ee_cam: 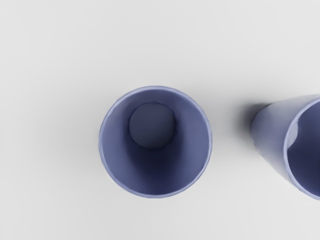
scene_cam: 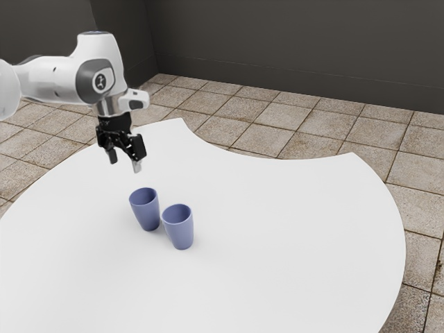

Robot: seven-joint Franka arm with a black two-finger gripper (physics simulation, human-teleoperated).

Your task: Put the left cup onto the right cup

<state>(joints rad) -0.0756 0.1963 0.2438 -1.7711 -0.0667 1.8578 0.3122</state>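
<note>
Our white tabletop (scene_cam: pixel 312 229) spans the lower frame of the exterior view. Left of centre, the left cup (scene_cam: pixel 144 208) and right cup (scene_cam: pixel 177 226) stand upright, just beside each other. Our claw (scene_cam: pixel 125 161) hangs released above them, upper left.

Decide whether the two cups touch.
Apart. The wrist view shows a strip of bare table between the left cup and the right cup.

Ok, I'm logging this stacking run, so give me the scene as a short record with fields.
surface: round white table
left cup: blue tapered cup at exterior view's left, upright, empty
right cup: matching blue cup, upright, beside it, not touching
gripper: black two-finger gripper, open, above left cup, holding nothing
progress: not yet stacked
</note>
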